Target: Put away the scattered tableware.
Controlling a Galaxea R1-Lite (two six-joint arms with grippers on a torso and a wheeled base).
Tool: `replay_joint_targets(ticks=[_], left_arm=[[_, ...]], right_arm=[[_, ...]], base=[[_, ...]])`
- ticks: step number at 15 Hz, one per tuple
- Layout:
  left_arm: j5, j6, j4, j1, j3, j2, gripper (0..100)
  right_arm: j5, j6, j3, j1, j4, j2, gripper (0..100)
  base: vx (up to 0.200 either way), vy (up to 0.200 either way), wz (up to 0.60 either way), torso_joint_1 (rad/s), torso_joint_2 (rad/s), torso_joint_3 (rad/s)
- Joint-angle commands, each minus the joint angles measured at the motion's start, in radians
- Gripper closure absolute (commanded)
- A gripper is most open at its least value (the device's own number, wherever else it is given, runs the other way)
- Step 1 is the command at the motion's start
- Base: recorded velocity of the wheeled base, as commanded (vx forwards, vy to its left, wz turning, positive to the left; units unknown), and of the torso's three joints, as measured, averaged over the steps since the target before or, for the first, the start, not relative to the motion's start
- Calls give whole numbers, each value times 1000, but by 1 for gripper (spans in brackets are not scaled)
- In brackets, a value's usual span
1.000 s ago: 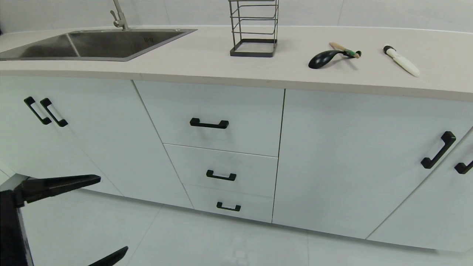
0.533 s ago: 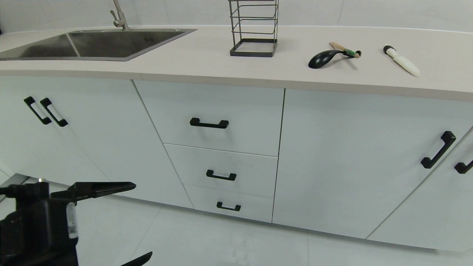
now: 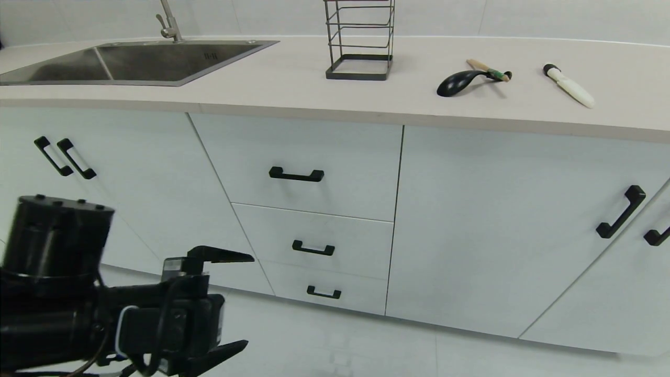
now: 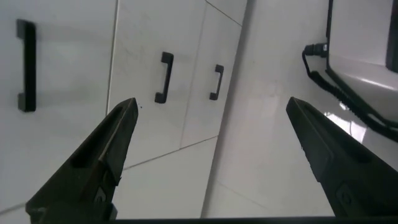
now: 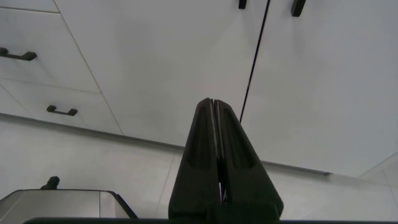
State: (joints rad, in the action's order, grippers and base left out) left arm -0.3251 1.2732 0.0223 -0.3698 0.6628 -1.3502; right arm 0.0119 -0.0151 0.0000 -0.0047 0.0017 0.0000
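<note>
- Head view has the tableware. The spoon (image 3: 460, 81) lies on the table (image 3: 293, 89), right of the rack (image 3: 359, 39) and apart from it.
- A wood-and-green stick (image 3: 489, 69) touches the spoon's handle end. Can't tell if it's a separate piece.
- A white tool (image 3: 568, 85) with a black cap lies further right, near the spoon but not touching it.
- The rack stands upright mid-table, and all three pieces lie outside it. The sink (image 3: 131, 60) is set into the table off to the left, well apart from them.
- The left claw (image 3: 248, 300) hangs low in front of the cabinets (image 3: 157, 173), below table level and left of the drawers (image 3: 314, 230). Its fingers (image 3: 220, 255) are spread wide with nothing between them.
- Left wrist view agrees: the left claw (image 4: 211, 106) is gaping. Beyond it are three drawer handles (image 4: 163, 78), the floor (image 4: 249, 155) and a black cable (image 4: 323, 59).
- Right wrist view has the right claw (image 5: 213, 102) pressed fully closed and holding nothing. It points at a white cabinet door (image 5: 155, 62), with two drawer handles off to one side.
</note>
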Motion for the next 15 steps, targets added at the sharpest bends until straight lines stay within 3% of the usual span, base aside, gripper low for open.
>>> replay_joint_targets(ticks=[1, 4, 6, 8, 11, 15], left_arm=[[14, 43, 4, 0, 90, -201, 0], [28, 32, 5, 5, 130, -323, 0], [52, 8, 27, 6, 132, -371, 0], [90, -63, 88, 8, 132, -397, 0], [163, -127, 172, 8, 130, -434, 0], [215, -129, 317, 6, 127, -506, 0]], right_arm=[[0, 0, 0, 0, 0, 0, 100], [0, 0, 0, 0, 0, 0, 100], [0, 0, 0, 0, 0, 0, 100], [0, 0, 0, 0, 0, 0, 100], [0, 0, 0, 0, 0, 0, 100], [0, 0, 0, 0, 0, 0, 100]], base=[[0, 0, 0, 0, 0, 0], [0, 0, 0, 0, 0, 0], [0, 0, 0, 0, 0, 0], [0, 0, 0, 0, 0, 0], [0, 0, 0, 0, 0, 0], [0, 0, 0, 0, 0, 0]])
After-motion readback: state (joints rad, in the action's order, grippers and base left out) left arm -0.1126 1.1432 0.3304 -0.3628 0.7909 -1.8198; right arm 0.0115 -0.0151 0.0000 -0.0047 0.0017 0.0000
